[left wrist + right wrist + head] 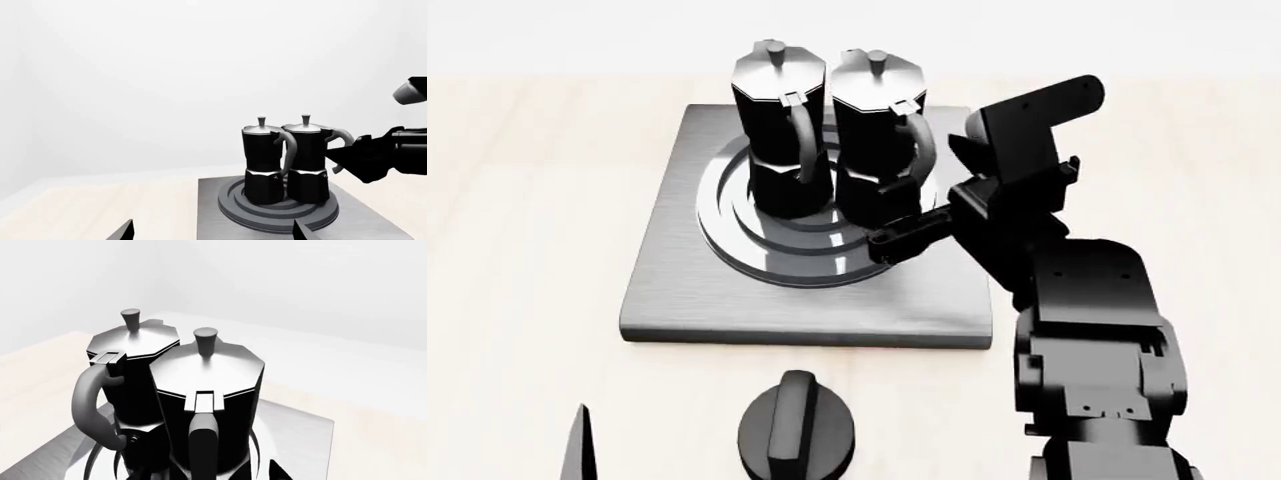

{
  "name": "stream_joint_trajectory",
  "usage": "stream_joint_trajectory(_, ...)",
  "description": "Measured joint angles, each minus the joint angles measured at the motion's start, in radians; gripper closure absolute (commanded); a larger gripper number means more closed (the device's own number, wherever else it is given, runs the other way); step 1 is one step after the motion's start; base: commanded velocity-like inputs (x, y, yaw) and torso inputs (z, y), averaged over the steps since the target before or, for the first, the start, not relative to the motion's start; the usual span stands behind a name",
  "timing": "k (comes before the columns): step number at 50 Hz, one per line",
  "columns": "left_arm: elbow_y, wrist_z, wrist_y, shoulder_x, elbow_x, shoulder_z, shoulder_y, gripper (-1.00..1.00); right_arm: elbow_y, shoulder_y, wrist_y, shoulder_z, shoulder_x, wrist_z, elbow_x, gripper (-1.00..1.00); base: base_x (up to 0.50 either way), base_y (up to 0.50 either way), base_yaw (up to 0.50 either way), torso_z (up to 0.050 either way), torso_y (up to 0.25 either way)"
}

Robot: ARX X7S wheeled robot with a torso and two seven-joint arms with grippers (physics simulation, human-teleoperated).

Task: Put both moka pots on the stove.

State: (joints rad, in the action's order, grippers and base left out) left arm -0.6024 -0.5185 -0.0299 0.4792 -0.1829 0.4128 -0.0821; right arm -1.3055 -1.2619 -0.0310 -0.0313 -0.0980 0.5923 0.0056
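Nearest head camera: small round black knob point(797, 428) on pale surface point(521, 200) | both glossy black faceted moka pots point(777, 125) point(878, 135) upright on brushed dark-grey stove plate point(694, 290) rings, touching | right gripper point(888, 232) at right pot's handle, jaws' grip indeterminable; left gripper point(213, 231) well apart, jaws spread, empty.

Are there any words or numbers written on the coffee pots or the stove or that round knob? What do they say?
None can be read in any view.
The two moka pots: plain black bodies, silvery lids, no writing.
The stove: only raised rings, no label.
The round knob: no marks or numbers.
The right end effector: plain black.
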Motion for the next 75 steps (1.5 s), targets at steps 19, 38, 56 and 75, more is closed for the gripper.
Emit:
stream_joint_trajectory(19,0.005,-0.002,0.005,0.001,0.001,0.005,0.001,-1.00,-0.003,-0.008,-0.039,0.030,0.008,0.014,0.010,-1.00,0.00,0.00,0.00,0.000,0.000)
stream_joint_trajectory(38,-0.003,-0.007,0.003,0.006,0.003,0.008,0.000,-1.00,0.925,0.323,0.311,0.075,0.053,-0.188,0.016,-1.00,0.00,0.00,0.00,0.000,0.000)
stream_joint_trajectory(56,-0.009,-0.011,0.003,0.010,0.004,0.010,-0.001,-1.00,1.498,0.566,0.462,0.094,0.053,-0.386,0.009,-1.00,0.00,0.00,0.00,0.000,0.000)
stream_joint_trajectory(75,-0.008,-0.015,0.007,0.012,0.006,0.014,-0.002,-1.00,1.701,0.807,0.329,0.120,0.051,-0.464,0.087,-1.00,0.00,0.00,0.00,0.000,0.000)
